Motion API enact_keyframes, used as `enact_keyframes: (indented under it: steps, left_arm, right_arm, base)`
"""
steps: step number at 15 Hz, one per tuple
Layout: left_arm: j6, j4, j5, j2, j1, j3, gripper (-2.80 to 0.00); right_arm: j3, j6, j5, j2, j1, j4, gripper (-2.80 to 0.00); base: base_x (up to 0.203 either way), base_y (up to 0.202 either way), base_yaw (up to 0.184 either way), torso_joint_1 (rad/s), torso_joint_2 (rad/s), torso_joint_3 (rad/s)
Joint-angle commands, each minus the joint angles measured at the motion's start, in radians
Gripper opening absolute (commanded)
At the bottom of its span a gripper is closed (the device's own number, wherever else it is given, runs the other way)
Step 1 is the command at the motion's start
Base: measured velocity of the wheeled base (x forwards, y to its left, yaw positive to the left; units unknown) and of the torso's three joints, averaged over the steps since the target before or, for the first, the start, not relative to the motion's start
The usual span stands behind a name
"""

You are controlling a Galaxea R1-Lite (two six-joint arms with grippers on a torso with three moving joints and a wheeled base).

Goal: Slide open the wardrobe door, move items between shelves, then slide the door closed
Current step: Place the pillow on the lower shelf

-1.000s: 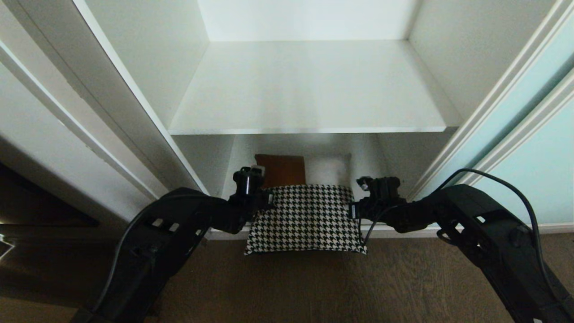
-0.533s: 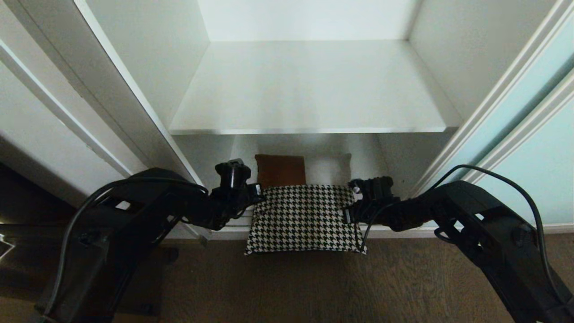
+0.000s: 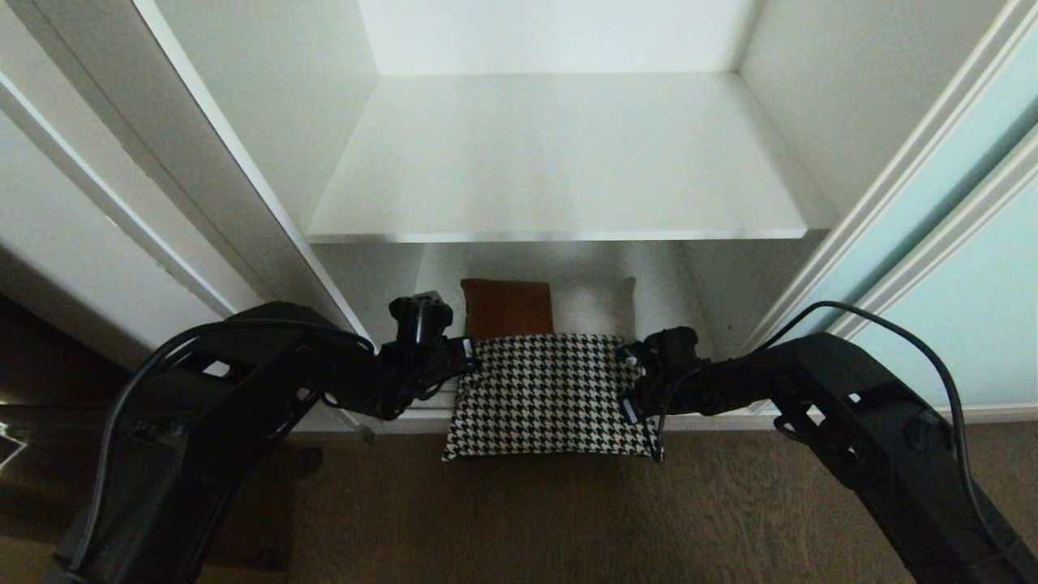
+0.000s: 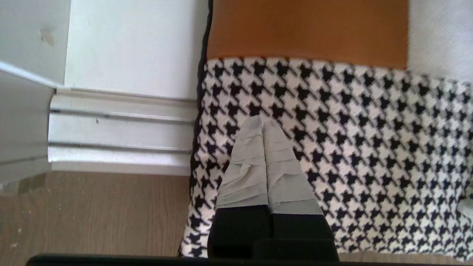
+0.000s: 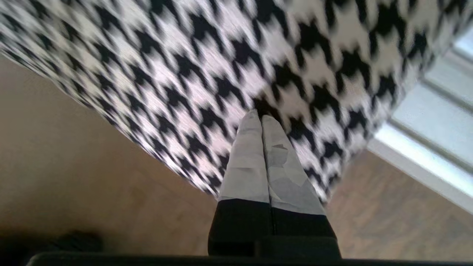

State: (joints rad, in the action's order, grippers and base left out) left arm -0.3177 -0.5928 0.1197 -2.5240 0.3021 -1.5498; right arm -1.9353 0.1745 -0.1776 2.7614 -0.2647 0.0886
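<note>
Now the patchwork cushion (image 3: 551, 389) lies flat at the mouth of the wardrobe, its rust-brown and light-grey patches tucked in on the bottom board under the white shelf (image 3: 559, 162), its houndstooth half hanging out over the ridged floor track (image 4: 122, 129) onto the wooden floor (image 3: 519, 519). The cushion sits squarely between the two arms. From the left gripper (image 4: 263, 123) the bulk of it spreads toward three o'clock in the head view, and from the right gripper (image 5: 258, 116) it spreads toward nine o'clock, so the two face each other across it at its left and right edges. Both pairs of taped fingers are pressed tightly together with nothing between them; each tip hovers over or just rests on the houndstooth cloth a little way in from its own edge, and whether there is real contact I cannot tell. Neither arm is clearly nearer, since each is at its own side, the left near the seam where the houndstooth meets the plain patches, the right lower down on the houndstooth. The cushion is square, so no long axis favours one grasp; what matters is the side-to-side line between the grippers. The sliding wardrobe door (image 3: 973, 243) stands pushed aside at about three o'clock, leaving the opening free. I judge that lifting to the upper shelf at twelve o'clock calls for squeezing inward from both sides, or for opening the fingers first.
</note>
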Motion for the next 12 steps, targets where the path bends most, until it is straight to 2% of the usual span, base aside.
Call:
enact_keyframes:
  steps: [1,5,12]
  left_arm:
    - [0.000,-0.004,0.001,-0.012,0.002,0.001,-2.80]
    - [0.011,-0.011,0.005,-0.054,0.002,-0.021,-2.80]
    - [0.013,-0.015,0.012,-0.085,0.000,-0.045,-2.80]
  right_arm:
    - [-0.005,0.039,0.008,0.013,0.009,-0.035,-2.80]
    - [-0.007,0.142,0.055,0.012,0.007,-0.034,-2.80]
    - [-0.013,0.145,0.116,0.026,-0.024,0.083,-2.80]
  base:
    - [0.000,0.000,0.000,0.000,0.00,0.000]
    - [0.000,0.000,0.000,0.000,0.00,0.000]
    - [0.000,0.000,0.000,0.000,0.00,0.000]
